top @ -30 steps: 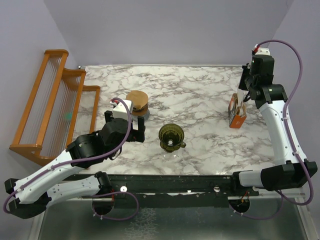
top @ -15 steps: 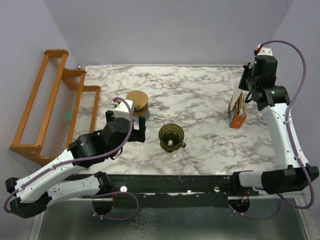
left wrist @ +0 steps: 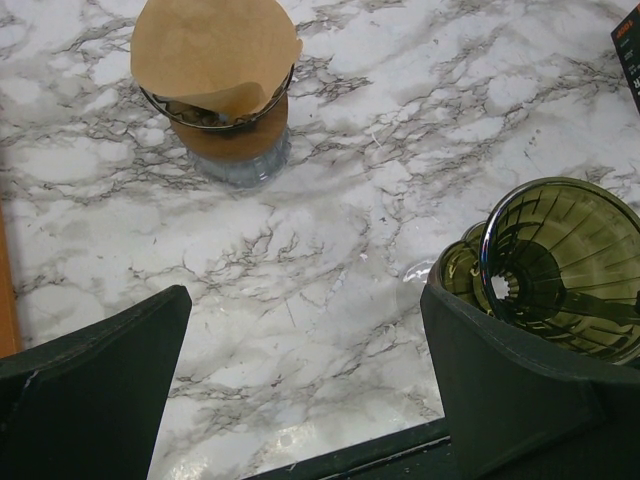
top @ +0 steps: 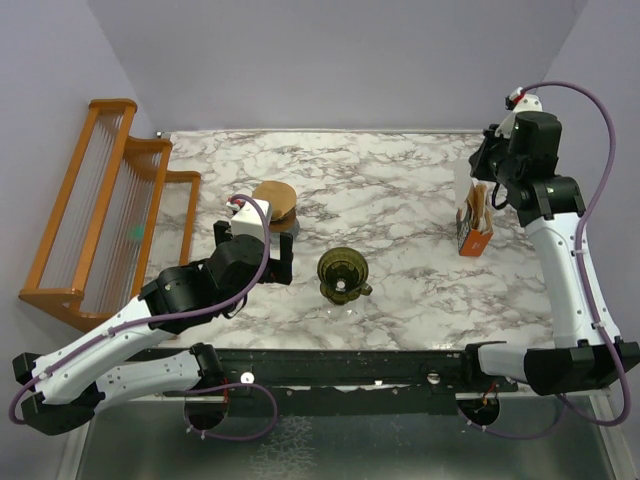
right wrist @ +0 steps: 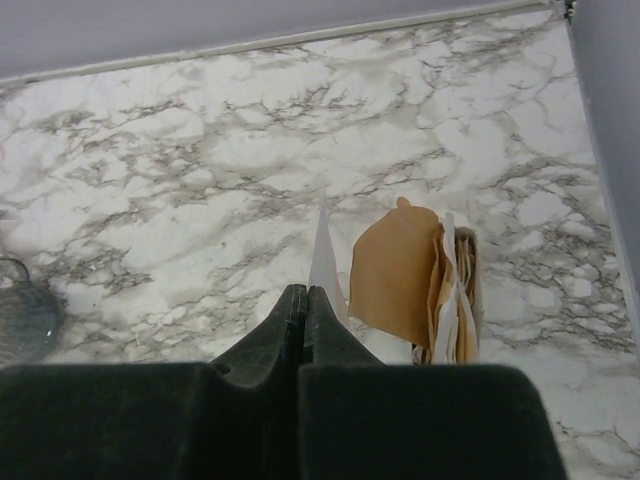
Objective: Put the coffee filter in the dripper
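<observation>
**Filter pinched, carry to dripper pending**

The coffee filter is pinched edge-on in the closed right gripper, beside the filter box, at 2 o'clock from the dripper. The left gripper is spread wide at the dripper's 9 o'clock, holding nothing. A carry over the dripper's mouth is judged next, then release.

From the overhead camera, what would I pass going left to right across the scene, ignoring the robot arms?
wooden rack → tan paper on its stand → dark green dripper → orange box of paper filters
</observation>
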